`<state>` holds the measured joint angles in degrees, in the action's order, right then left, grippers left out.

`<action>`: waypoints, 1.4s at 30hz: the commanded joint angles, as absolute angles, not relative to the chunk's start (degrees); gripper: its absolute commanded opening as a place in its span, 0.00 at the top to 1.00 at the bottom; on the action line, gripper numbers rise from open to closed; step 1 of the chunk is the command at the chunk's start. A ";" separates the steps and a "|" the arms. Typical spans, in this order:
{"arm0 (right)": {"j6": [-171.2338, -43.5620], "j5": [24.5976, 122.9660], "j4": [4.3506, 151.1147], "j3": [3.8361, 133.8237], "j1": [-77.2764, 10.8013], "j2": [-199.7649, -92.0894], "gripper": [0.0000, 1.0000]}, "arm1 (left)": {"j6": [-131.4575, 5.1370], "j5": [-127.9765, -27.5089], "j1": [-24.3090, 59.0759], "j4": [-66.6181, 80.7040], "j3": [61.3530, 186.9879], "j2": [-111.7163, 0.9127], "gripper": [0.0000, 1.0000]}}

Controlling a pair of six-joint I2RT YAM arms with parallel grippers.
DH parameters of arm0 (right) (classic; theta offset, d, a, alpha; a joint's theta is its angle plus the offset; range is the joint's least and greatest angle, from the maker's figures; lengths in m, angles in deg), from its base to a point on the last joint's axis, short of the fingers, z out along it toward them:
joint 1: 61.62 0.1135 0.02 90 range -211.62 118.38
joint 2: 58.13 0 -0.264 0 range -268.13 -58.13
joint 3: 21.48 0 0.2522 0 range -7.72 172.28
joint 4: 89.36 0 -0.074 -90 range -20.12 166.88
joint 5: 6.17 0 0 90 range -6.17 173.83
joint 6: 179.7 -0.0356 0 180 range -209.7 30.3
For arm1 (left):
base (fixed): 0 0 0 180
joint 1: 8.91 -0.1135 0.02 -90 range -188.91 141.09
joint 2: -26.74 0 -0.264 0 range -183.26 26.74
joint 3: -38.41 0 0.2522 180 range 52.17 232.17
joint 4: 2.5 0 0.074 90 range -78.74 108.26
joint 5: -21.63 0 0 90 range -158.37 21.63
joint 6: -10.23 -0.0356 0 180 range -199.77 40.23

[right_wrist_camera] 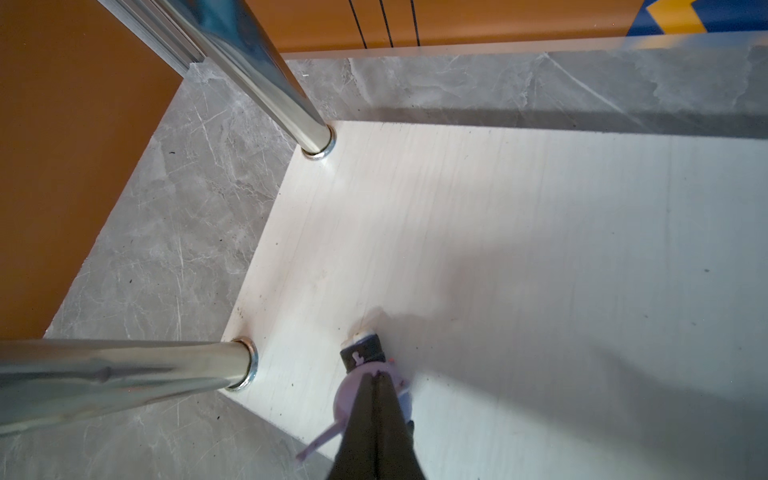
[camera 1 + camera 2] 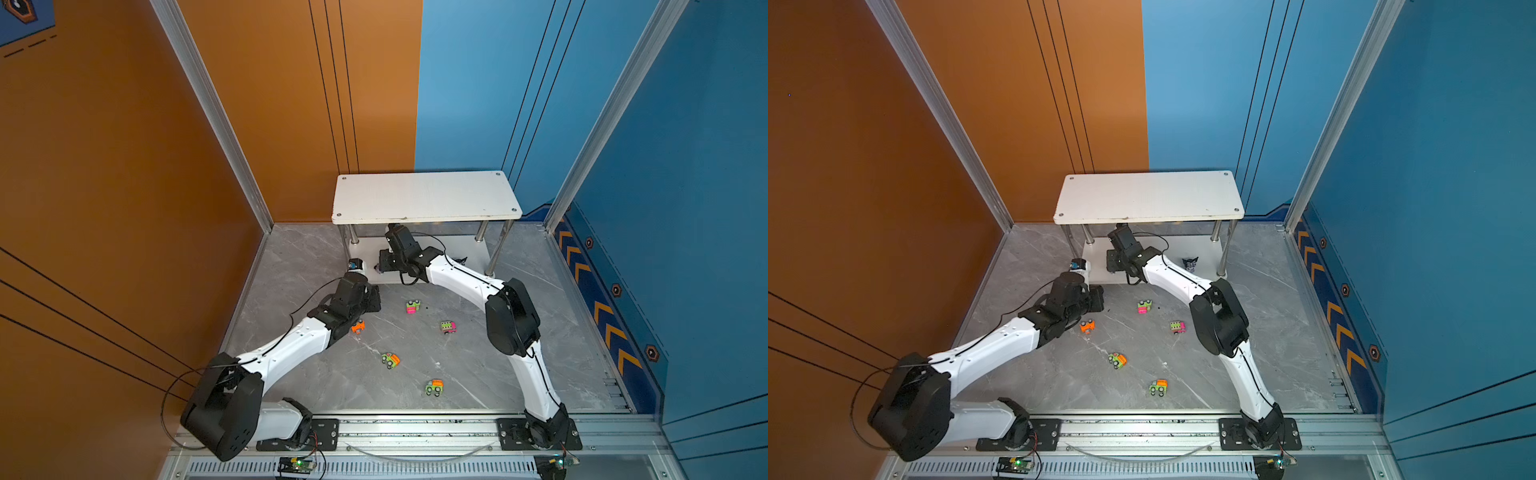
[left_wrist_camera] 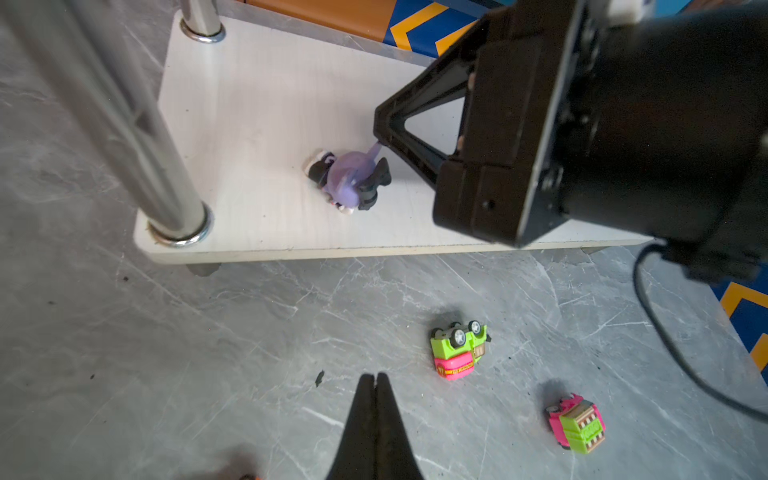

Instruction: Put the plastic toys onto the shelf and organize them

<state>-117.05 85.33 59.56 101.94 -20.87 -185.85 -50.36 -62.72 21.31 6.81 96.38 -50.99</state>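
The white two-tier shelf (image 2: 426,195) stands at the back. A purple-and-black figurine (image 3: 349,178) lies on its lower tier (image 3: 257,104) near the front left post. My right gripper (image 1: 376,374) is shut just above the figurine (image 1: 345,399); its tip is over the toy's body, clear of its thin purple spike. My left gripper (image 3: 375,376) is shut and empty over the floor in front of the shelf. A black figurine (image 2: 1190,264) stands further right on the lower tier. Several neon cars lie on the floor: green-pink (image 2: 412,306), pink-green (image 2: 448,327), orange (image 2: 358,326).
Two green-orange cars (image 2: 390,360) (image 2: 434,387) lie nearer the front rail. Chrome posts (image 1: 307,124) (image 1: 124,370) flank the right gripper at the shelf's left end. The top tier overhangs the right wrist. Orange and blue walls enclose the grey marble floor (image 2: 478,374).
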 commanded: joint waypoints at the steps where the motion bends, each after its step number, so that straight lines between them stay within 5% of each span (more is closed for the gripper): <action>1: -115.13 84.54 60.71 103.39 -22.93 -187.22 1.00 | -52.06 -64.33 22.09 3.87 99.98 -54.27 1.00; 23: -112.97 79.87 59.78 108.14 -24.06 -192.21 1.00 | -53.14 -59.87 21.22 7.28 108.07 -62.99 1.00; 42: -113.71 79.31 63.41 97.29 -22.78 -184.88 1.00 | -57.24 -53.99 18.54 10.29 112.12 -65.74 1.00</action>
<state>-113.88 80.30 61.83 98.84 -23.27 -188.36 -55.39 -56.40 19.10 8.67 109.23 -65.11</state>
